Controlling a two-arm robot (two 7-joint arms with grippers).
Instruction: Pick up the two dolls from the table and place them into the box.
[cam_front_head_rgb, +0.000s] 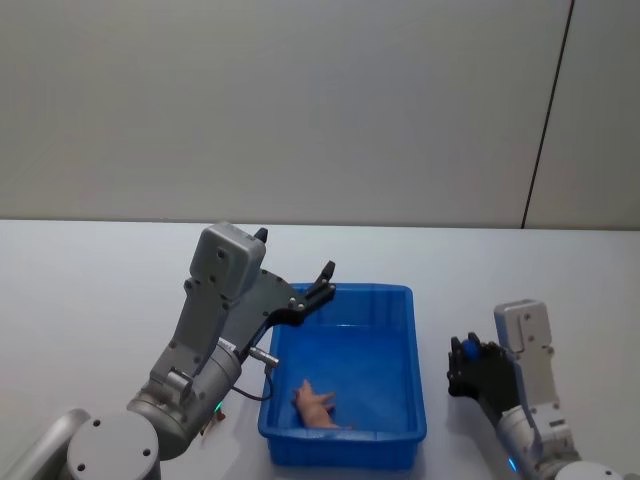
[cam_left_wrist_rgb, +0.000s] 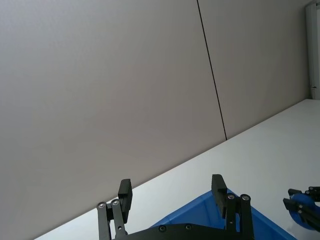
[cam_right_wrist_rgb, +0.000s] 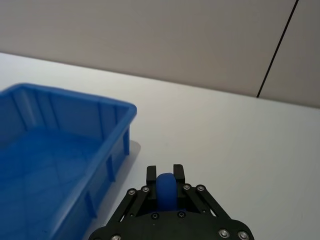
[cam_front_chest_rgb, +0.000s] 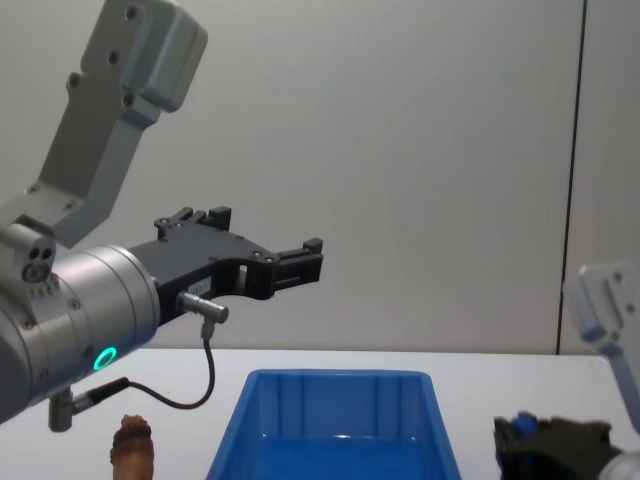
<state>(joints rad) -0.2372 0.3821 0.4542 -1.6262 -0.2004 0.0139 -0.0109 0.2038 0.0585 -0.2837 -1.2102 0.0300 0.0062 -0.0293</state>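
Observation:
The blue box (cam_front_head_rgb: 414, 350) stands on the white table (cam_front_head_rgb: 100, 290) in front of me. A pinkish toy figure (cam_front_head_rgb: 316, 405) lies on its floor near the front wall. My right gripper (cam_front_head_rgb: 463, 362) hangs just right of the box, above the table, shut on the blue doll (cam_right_wrist_rgb: 165, 187), which shows between its fingers. The brown doll (cam_front_chest_rgb: 131, 446) stands upright on the table left of the box (cam_front_chest_rgb: 340, 379), below my left arm. My left gripper (cam_front_head_rgb: 326, 279) is raised over the box's far left corner, open and empty, its fingers (cam_left_wrist_rgb: 125, 192) spread wide.
A grey wall with a dark vertical seam (cam_front_head_rgb: 548, 115) closes off the far side of the table. The left arm's cable (cam_front_chest_rgb: 205, 370) loops down toward the table beside the box. Bare tabletop lies right of the box (cam_right_wrist_rgb: 225, 130).

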